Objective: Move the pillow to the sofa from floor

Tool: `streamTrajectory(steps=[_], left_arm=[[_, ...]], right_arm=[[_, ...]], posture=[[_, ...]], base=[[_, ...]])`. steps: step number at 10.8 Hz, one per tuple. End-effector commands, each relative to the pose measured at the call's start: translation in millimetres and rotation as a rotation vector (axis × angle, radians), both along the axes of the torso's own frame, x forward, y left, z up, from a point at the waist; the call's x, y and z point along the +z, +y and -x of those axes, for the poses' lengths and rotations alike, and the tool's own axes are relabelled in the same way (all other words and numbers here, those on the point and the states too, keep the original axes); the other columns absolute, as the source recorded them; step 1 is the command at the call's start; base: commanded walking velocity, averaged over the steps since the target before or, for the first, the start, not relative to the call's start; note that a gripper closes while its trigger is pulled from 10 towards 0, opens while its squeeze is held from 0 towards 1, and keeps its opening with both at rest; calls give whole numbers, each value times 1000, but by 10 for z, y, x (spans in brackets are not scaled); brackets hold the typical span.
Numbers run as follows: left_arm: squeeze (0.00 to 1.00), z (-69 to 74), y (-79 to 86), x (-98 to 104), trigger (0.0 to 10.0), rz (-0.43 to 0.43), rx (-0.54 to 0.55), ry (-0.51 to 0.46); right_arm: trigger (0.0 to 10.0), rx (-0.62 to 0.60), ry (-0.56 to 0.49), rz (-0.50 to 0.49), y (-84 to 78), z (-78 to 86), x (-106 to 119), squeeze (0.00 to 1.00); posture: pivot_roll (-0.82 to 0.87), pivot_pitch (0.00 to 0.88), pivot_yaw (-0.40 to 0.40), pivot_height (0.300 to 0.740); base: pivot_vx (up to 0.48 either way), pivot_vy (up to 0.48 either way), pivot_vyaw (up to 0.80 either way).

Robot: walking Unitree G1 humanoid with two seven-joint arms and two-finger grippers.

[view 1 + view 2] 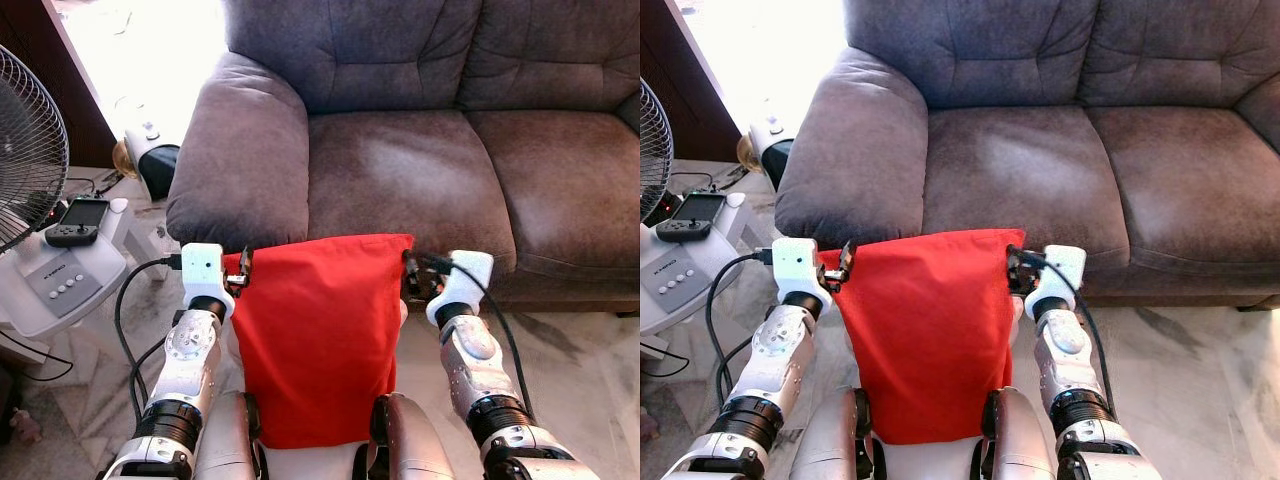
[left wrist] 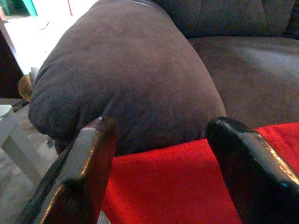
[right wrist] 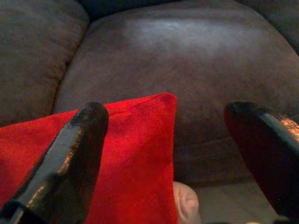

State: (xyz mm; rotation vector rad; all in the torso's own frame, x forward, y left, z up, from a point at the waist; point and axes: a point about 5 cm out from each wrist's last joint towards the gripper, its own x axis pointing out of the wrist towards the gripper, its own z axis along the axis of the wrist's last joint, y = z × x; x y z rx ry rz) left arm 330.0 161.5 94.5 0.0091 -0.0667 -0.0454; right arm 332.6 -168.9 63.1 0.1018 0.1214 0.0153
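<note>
A red pillow (image 1: 318, 330) hangs upright in front of my body, its top edge level with the front of the brown sofa seat (image 1: 400, 170). My left gripper (image 1: 243, 268) is at the pillow's upper left corner and my right gripper (image 1: 412, 272) at its upper right corner. In the left wrist view the fingers (image 2: 84, 172) stand wide apart with red cloth (image 2: 177, 186) low between them. In the right wrist view one finger (image 3: 74, 154) lies against the pillow's corner (image 3: 154, 121), the other is off to the side. Both grippers are open.
The sofa's padded armrest (image 1: 240, 150) rises just beyond my left gripper. On the left stand a fan (image 1: 25, 140) and a white unit (image 1: 60, 285) with a handheld console (image 1: 75, 222) on it; cables (image 1: 125, 320) trail over the marble floor (image 1: 590, 360).
</note>
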Motion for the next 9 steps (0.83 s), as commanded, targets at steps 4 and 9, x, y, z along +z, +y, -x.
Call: streamTrajectory(steps=[4,9], left_arm=[[0,0,16,-12,10000,-12,12,2],[0,-1,9,-17,10000,-12,10,4]], right_arm=[[10000,3,20,11,1,49,-72,0],[10000,27,-13,-11,39,36,-30,0]], posture=[[49,141,-23,598],[48,140,-24,568]], base=[[0,0,0],[0,0,0]])
